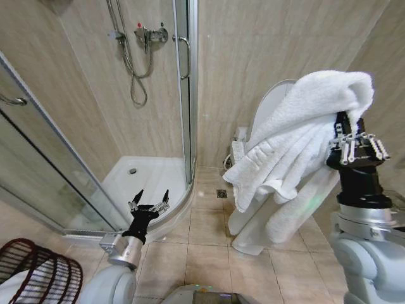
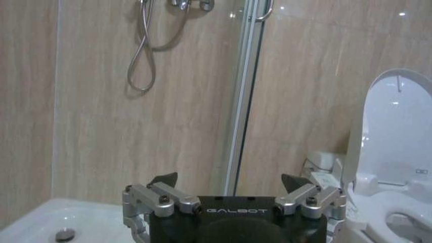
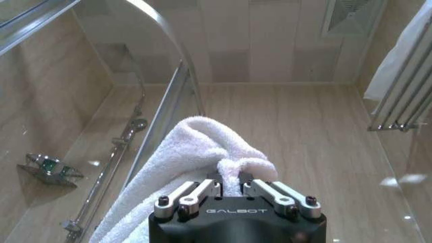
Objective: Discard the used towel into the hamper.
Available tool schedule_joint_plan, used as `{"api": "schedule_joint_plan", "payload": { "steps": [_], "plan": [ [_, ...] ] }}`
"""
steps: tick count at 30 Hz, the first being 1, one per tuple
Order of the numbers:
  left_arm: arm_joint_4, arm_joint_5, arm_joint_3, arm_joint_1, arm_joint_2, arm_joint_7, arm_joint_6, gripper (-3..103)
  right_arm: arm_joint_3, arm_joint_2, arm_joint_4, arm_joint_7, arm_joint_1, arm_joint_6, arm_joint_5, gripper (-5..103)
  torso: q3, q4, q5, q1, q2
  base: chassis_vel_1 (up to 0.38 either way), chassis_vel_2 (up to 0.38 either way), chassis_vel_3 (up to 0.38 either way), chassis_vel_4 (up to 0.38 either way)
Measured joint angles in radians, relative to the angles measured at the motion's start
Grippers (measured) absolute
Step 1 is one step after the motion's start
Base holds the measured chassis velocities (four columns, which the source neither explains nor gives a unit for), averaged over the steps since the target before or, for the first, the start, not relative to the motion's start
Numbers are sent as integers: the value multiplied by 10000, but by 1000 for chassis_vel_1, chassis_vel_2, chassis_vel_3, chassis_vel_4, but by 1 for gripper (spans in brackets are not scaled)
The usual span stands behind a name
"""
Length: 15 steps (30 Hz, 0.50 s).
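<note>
The right tool (image 1: 355, 147), at three o'clock, pinches a soft, probably light, fluffy white terry towel (image 1: 297, 133) by a bunched fold; the left tool (image 1: 150, 201) gapes wide; the dark reddish-brown wire-slat hamper (image 1: 38, 269) sits at seven o'clock.

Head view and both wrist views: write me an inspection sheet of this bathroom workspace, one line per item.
Surface: beige tiled floor with a small floor drain.
Job's things: white towel held high, draped in front of the toilet; hamper stands on the floor at the robot's lower left, a white cloth showing inside it.
Clutter: nothing seen on the floor.
Grippers: right gripper raised, shut on a fold of the towel; left gripper low, open and holding nothing, pointing toward the shower tray.
Cables: shower hose hangs looped on the wall; no robot cables seen.
Surroundings: glass shower enclosure, tiled walls, towel rail on the wall.
</note>
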Motion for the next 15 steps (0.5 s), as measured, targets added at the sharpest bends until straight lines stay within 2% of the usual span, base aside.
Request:
{"api": "schedule_joint_plan", "payload": {
  "steps": [15],
  "plan": [
    [0, 0, 0, 0, 0, 0, 0, 100, 42, -16, -2, -27, -32, -9, 80, 13, 336, 0, 0, 236, 573, 0, 0, 0, 0]
  ]
}}
